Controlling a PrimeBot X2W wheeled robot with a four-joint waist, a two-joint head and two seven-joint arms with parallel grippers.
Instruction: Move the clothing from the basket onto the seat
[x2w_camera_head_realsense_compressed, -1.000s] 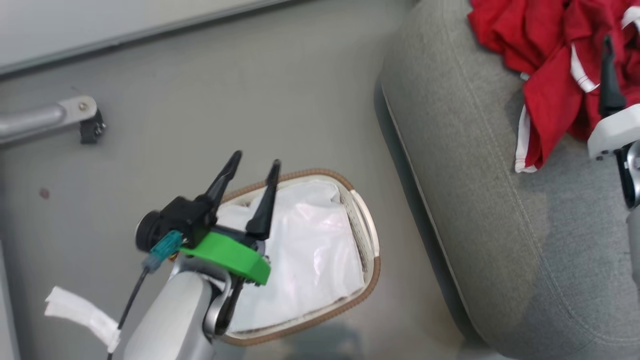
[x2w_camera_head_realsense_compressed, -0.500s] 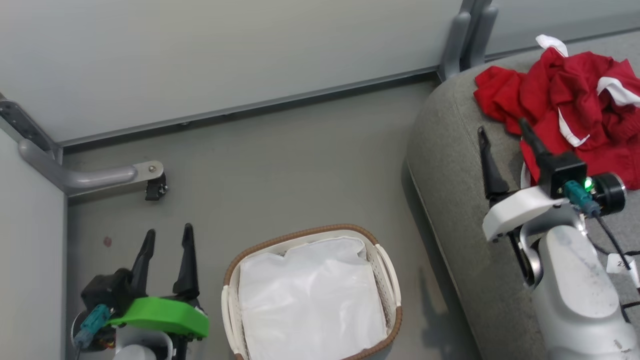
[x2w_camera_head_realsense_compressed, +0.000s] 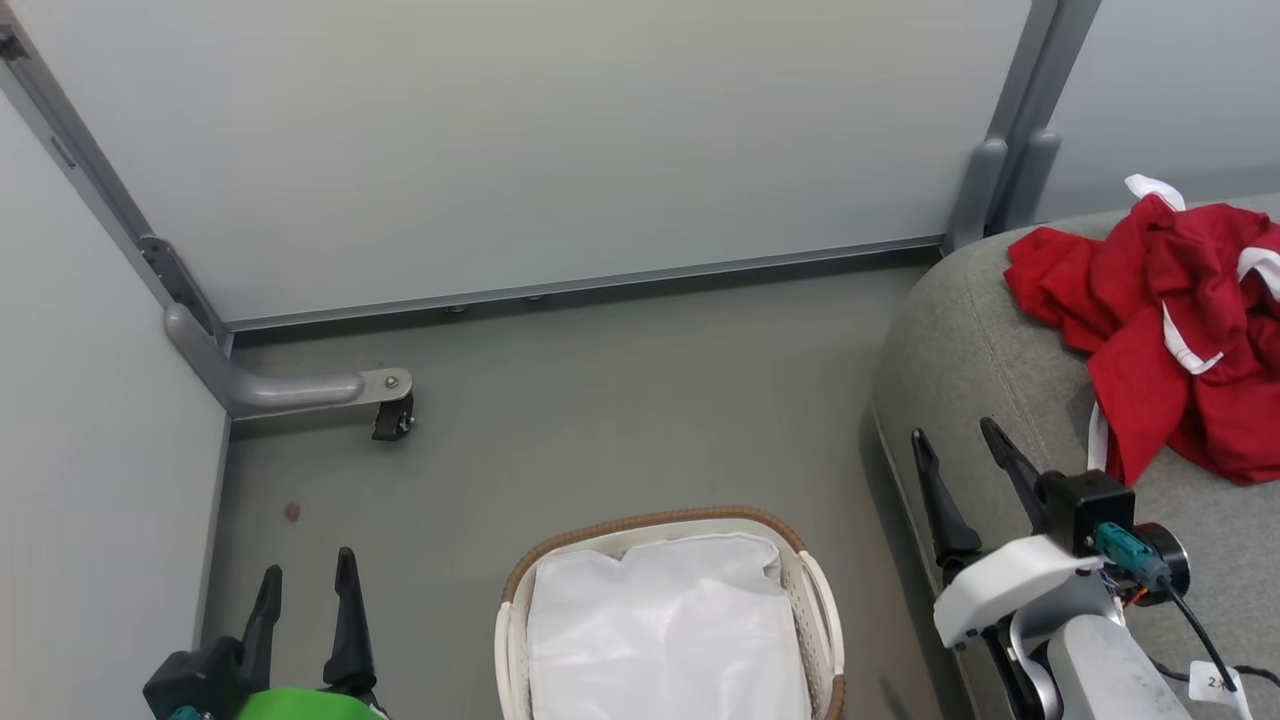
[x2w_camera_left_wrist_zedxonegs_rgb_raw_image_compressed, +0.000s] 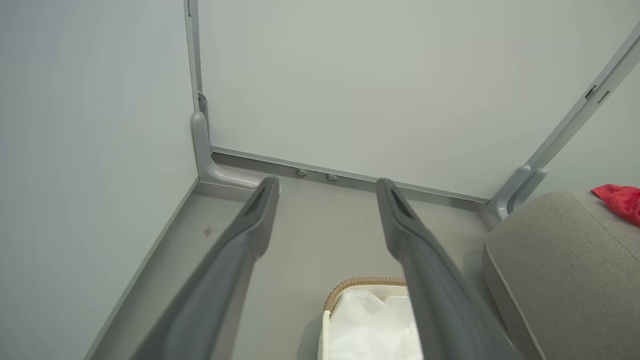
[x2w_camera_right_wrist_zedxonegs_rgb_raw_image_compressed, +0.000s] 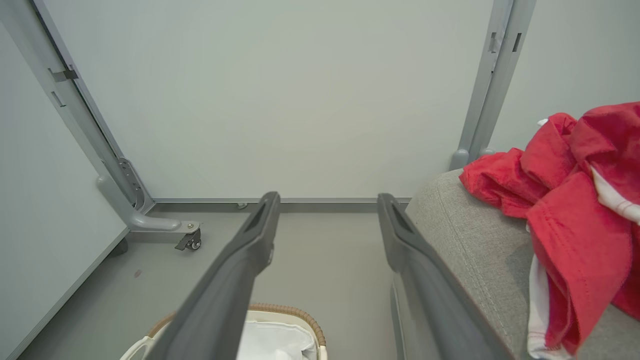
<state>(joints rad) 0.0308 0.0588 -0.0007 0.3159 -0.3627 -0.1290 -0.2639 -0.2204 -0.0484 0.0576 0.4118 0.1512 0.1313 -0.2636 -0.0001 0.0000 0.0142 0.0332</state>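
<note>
Overhead, the head view has the basket (x2w_camera_head_realsense_compressed: 650, 522) standing on the grey floor (x2w_camera_head_realsense_compressed: 600, 400) close to the seat's (x2w_camera_head_realsense_compressed: 965, 350) long edge, with its white liner (x2w_camera_head_realsense_compressed: 660, 630) showing inside. The clothing (x2w_camera_head_realsense_compressed: 1170, 330) lies heaped on the seat by its far rounded corner. A castor bracket (x2w_camera_head_realsense_compressed: 392, 420) juts out at the floor's far left corner, below pale wall panels (x2w_camera_head_realsense_compressed: 560, 150). The left fingers (x2w_camera_head_realsense_compressed: 347, 625) stand wide apart over the floor left of the basket, holding nothing. The right fingers (x2w_camera_head_realsense_compressed: 937, 505) are spread wide over the seat's edge, short of the clothing and gripping nothing.

In the left wrist view, the wide-spread fingers frame the floor, with the basket's rim low between them and the seat off to the right.

In the right wrist view, the fingers gape just as wide and are empty. The basket sits low between them, and the red heap lies on the seat to the right, apart from them.
</note>
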